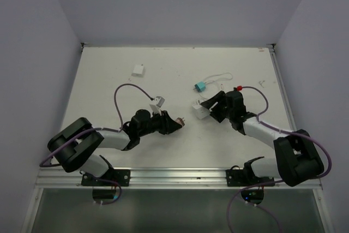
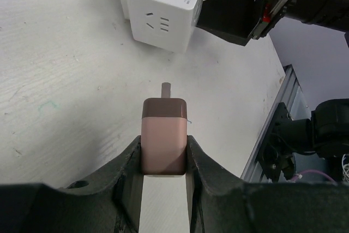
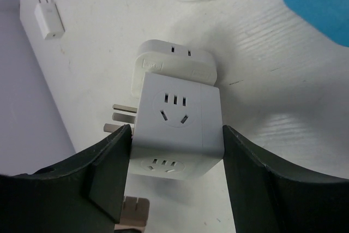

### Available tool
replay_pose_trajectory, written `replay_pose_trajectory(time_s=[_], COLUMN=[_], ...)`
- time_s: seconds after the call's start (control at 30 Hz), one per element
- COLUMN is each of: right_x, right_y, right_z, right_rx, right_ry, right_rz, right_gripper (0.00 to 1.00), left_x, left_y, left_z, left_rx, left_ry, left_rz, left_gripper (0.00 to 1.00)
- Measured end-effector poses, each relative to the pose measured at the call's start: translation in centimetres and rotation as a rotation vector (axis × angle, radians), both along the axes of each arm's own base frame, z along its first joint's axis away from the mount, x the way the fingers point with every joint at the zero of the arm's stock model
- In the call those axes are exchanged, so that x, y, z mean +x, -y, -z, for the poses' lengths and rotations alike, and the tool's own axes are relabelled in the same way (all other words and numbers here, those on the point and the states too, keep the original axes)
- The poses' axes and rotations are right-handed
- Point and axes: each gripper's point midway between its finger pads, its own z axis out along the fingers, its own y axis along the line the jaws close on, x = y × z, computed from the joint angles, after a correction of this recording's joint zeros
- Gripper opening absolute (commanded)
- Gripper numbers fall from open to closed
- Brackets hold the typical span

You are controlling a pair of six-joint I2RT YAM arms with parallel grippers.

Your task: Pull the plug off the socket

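Observation:
The plug (image 2: 163, 135), a rose-gold block with a darker tip and a bare prong, sits between the fingers of my left gripper (image 2: 163, 147), which is shut on it. It is held just above the table, apart from the socket (image 2: 162, 17). The socket (image 3: 177, 126) is a white cube with slot marks on its faces and its own prongs sticking out to one side. My right gripper (image 3: 177, 135) is shut on its two sides. From above, the plug (image 1: 179, 122) and the socket (image 1: 199, 111) face each other with a short gap between them.
A second white adapter (image 3: 174, 61) lies right behind the socket. A teal plug (image 1: 200, 87) with a white cable (image 1: 219, 77) lies beyond it. A white charger (image 1: 138, 70) sits far left.

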Motion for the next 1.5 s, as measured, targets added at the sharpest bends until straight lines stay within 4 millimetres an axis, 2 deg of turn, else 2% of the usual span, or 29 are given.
replay_pose_trajectory(time_s=[0.13,0.27,0.4,0.5,0.63,0.73,0.83,0.97,1.03,1.1,1.13,1.2,1.23,1.27,1.37,1.5], right_x=[0.5,0.5,0.4,0.3,-0.1,-0.4,-0.8,-1.2,-1.4,-1.4,-1.4,-1.5,-1.5,-1.5,-1.6,-2.0], right_y=[1.5,1.9,2.2,2.3,2.6,2.4,2.0,1.3,0.9,0.5,0.4,0.1,0.0,-0.1,-0.3,-0.7], right_z=[-0.1,-0.1,-0.1,-0.2,-0.3,-0.2,-0.1,0.0,0.0,0.0,0.0,0.0,0.0,0.0,-0.1,-0.2], right_rx=[-0.057,-0.085,-0.116,-0.14,-0.18,-0.196,-0.204,-0.207,-0.205,-0.203,-0.204,-0.207,-0.211,-0.214,-0.231,-0.258], right_ry=[0.019,0.031,0.048,0.061,0.078,0.09,0.101,0.111,0.115,0.119,0.121,0.126,0.129,0.132,0.138,0.145], right_rz=[0.061,0.058,0.039,0.021,-0.021,-0.07,-0.123,-0.199,-0.236,-0.269,-0.283,-0.314,-0.327,-0.344,-0.393,-0.466], right_gripper=[0.0,0.0,0.0,0.0,0.0,0.0,0.0,0.0,0.0,0.0,0.0,0.0,0.0,0.0,0.0,0.0], left_x=[0.1,0.3,1.0,2.9,6.5,9.3,12.4,15.3,16.2,16.9,17.2,17.4,17.5,17.5,17.4,17.1], left_y=[0.0,-0.5,-1.4,-3.3,-6.5,-7.7,-8.2,-8.6,-8.6,-8.5,-8.4,-8.4,-8.4,-8.5,-8.6,-8.9], left_z=[-1.0,-1.5,-1.3,-0.8,0.6,1.2,1.4,1.7,2.1,2.5,2.6,2.9,3.0,3.1,3.0,2.5], left_rx=[-0.027,-0.027,-0.012,-0.004,0.022,0.029,0.017,-0.005,-0.01,-0.01,-0.01,-0.013,-0.011,-0.008,-0.009,0.014], left_ry=[0.001,0.004,-0.01,-0.033,-0.086,-0.122,-0.14,-0.157,-0.173,-0.185,-0.188,-0.199,-0.201,-0.205,-0.217,-0.221], left_rz=[-0.017,-0.049,-0.082,-0.145,-0.254,-0.301,-0.325,-0.336,-0.337,-0.335,-0.335,-0.336,-0.336,-0.337,-0.337,-0.341], left_gripper=[0.0,0.0,0.0,0.0,0.0,0.01,0.07,0.21,0.24,0.35,0.45,0.59,0.7,0.74,0.86,0.93])
